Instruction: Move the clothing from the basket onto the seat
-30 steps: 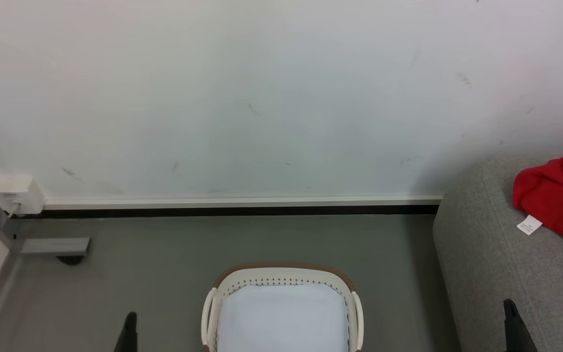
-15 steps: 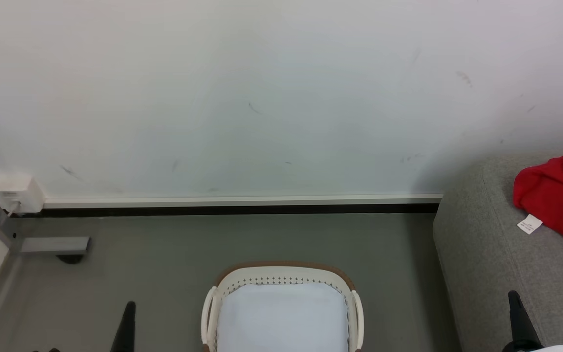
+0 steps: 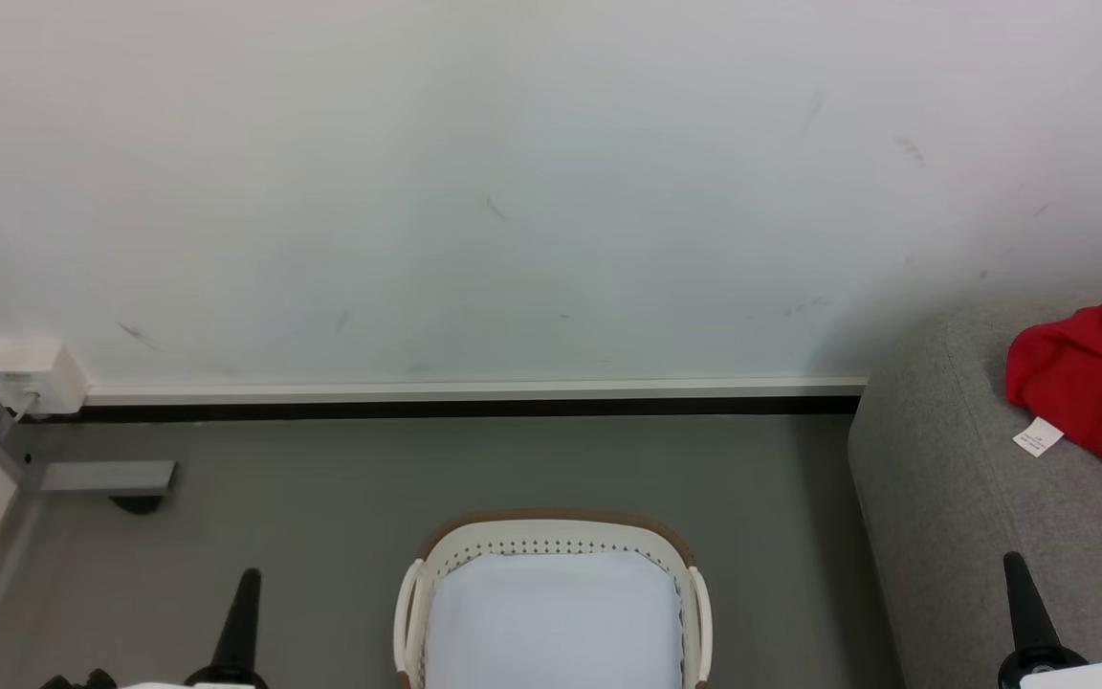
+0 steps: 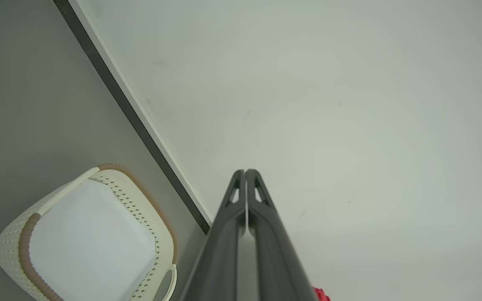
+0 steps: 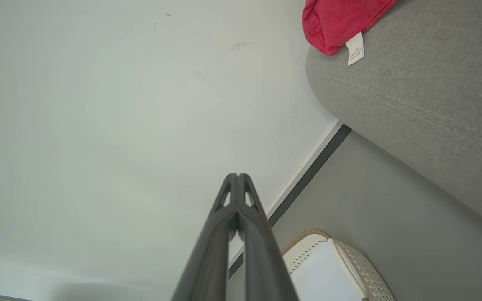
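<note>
Clothing (image 3: 1091,402), red with a white tag, lying on the grey seat (image 3: 953,498) right of the basket (image 3: 551,522), basket showing its pale base, left gripper (image 3: 247,579) left of the basket, fingers pressed together on nothing, right gripper (image 3: 1014,565) right of the basket, before the seat, likewise clenched on nothing.

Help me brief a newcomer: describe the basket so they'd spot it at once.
Start at the white wall; on the grey floor before it, left of the grey seat, stands the basket. It is cream-white plastic with small holes, a brown rim and side handles, unlike the woven seat bearing the red clothing.
</note>
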Tool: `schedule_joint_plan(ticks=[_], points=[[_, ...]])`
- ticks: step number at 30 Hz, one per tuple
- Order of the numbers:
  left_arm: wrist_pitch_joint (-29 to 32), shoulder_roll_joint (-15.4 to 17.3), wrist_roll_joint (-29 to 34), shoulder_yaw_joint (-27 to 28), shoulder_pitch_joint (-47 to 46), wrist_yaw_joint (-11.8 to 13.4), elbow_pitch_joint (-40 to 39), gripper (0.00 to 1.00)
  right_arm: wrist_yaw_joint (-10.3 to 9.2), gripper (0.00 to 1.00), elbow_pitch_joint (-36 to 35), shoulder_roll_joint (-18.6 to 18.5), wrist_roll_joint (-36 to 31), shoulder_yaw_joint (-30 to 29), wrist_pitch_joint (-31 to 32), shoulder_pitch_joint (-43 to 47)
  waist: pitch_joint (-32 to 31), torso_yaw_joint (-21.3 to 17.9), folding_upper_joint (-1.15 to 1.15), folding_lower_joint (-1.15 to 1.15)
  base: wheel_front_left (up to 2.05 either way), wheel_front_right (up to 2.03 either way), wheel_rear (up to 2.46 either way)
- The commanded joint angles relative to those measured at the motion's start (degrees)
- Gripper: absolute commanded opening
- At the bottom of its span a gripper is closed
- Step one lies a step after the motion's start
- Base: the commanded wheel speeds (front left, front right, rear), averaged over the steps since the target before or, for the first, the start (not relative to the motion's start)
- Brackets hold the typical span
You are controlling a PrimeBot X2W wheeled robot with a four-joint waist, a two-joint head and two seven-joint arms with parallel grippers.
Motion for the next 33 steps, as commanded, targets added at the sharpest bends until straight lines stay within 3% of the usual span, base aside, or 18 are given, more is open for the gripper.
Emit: schedule_joint_plan(ticks=[1,33], points=[[0.5,0.5,-1.8,0.3,-1.1,-0.4,-0.5,0.00,-0.08,0.00,-0.7,-0.6,1.7,-0.3,0.4,-1.0,0.0,0.0,0.00,0.00,0.00,0.00,0.00],[4.5,0.6,-16.4,1.6,-4.0,-0.7,-0.4,0.00,-0.12,0.00,-2.2,-0.7,16.7,-2.0,4.3,-2.6,0.5,0.0,0.00,0.00,0.00,0.00,0.00]])
